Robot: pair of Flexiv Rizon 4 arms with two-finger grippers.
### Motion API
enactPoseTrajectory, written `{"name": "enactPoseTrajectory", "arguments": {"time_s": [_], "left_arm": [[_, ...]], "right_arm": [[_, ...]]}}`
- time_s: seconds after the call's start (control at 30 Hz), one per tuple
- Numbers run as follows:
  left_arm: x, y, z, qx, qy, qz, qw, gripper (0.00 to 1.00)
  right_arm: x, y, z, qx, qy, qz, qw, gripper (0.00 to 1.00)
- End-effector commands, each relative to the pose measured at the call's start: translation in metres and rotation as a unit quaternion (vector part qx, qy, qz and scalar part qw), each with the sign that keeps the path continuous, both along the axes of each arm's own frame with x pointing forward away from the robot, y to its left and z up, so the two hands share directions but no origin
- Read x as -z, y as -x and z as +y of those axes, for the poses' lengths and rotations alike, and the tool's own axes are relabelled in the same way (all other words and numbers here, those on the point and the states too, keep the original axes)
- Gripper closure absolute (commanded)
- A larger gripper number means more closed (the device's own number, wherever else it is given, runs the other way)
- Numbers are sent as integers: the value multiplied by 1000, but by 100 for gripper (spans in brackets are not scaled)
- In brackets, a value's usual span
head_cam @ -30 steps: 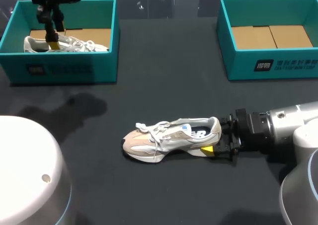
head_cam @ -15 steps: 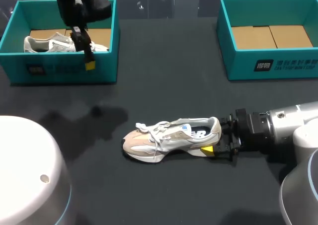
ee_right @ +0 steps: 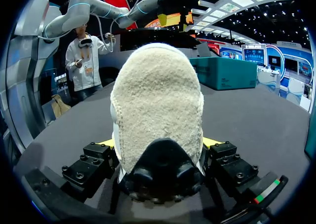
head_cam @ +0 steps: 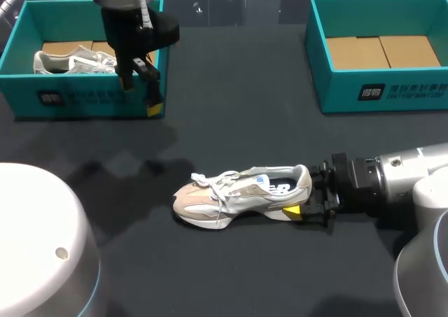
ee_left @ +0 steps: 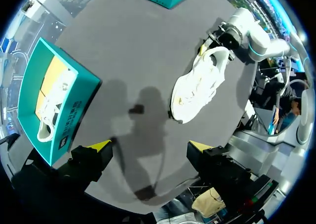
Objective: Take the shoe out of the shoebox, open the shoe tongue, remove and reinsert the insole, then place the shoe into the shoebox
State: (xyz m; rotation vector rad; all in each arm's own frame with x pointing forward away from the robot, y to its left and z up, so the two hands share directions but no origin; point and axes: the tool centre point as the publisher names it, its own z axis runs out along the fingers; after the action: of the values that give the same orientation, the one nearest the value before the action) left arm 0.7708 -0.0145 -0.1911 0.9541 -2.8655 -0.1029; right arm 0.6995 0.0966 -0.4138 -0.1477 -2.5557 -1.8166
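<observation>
A beige and white shoe (head_cam: 238,193) lies on its sole in the middle of the black table, toe pointing left. My right gripper (head_cam: 305,192) is shut on its heel; in the right wrist view the fleecy heel (ee_right: 157,110) fills the gap between the fingers (ee_right: 104,146). My left gripper (head_cam: 141,96) hangs open and empty above the bare table in front of the left teal shoebox (head_cam: 84,99). In the left wrist view its gripper (ee_left: 150,147) looks down on bare table, with the shoe (ee_left: 197,85) well ahead of it.
A second shoe (head_cam: 73,59) lies in the left shoebox. Another teal shoebox (head_cam: 381,89) at the back right shows only its cardboard floor. Dark bare table surrounds the middle shoe.
My left arm has swung out from over the left shoebox, rightward and toward the table's middle. The right gripper and the shoe have not moved.
</observation>
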Motion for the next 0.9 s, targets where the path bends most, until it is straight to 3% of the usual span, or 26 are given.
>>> {"name": "enactPoseTrajectory", "arguments": {"time_s": [0.03, 0.37, 0.67, 0.7, 0.9], "left_arm": [[0, -1, 0, 1, 0, 1, 1000, 0], [15, 37, -57, -150, -31, 8, 988, 0], [31, 67, -103, -232, -64, 19, 971, 0], [35, 74, -111, -229, -78, -11, 970, 0], [35, 74, -111, -229, -78, -11, 970, 0]], "right_arm": [[3, -2, 4, 1, 2, 1, 1000, 100], [3, -2, 4, 1, 2, 1, 1000, 100], [3, -2, 4, 1, 2, 1, 1000, 100], [3, -2, 4, 1, 2, 1, 1000, 100], [3, -2, 4, 1, 2, 1, 1000, 100]]}}
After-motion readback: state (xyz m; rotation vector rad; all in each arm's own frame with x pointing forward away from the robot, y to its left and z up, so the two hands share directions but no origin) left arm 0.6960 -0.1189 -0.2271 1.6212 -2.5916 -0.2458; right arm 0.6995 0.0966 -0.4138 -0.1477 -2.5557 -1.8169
